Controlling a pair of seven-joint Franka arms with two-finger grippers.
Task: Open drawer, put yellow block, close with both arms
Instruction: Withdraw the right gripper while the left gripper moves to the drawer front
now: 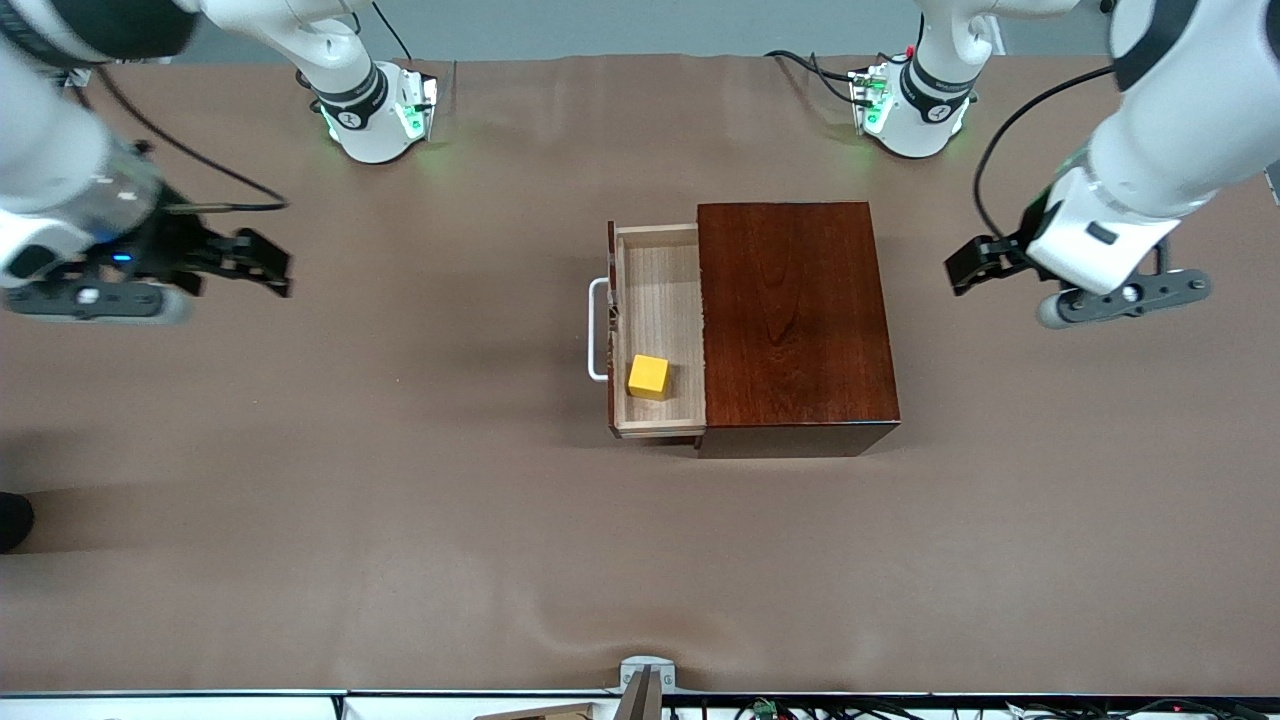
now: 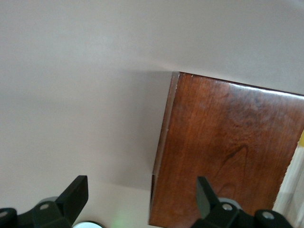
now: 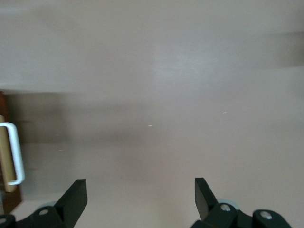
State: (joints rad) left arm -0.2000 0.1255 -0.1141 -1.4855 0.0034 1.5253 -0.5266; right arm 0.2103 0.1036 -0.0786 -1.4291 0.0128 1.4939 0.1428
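Drawer (image 1: 660, 330) is standing pulled out of the dark wooden box (image 1: 795, 315) in the front view, toward the right arm's end of the table, its white handle (image 1: 598, 330) leading. Yellow block (image 1: 648, 377) is lying inside the tray, in the corner nearer the front camera, so opening and loading look done and only the two-arm closing is left. Right gripper (image 1: 262, 262) is hanging over bare table well apart from the handle, jaws spread wide and holding nothing. Left gripper (image 1: 968, 262) is hovering over the table beside the box's closed end, empty too.

Left wrist view is showing its fingers (image 2: 76, 192) parted wide above the box top (image 2: 228, 152), gripping nothing.

Right wrist view is showing its fingers (image 3: 76, 194) equally wide apart over brown table, with the handle (image 3: 14, 154) at the frame's edge.
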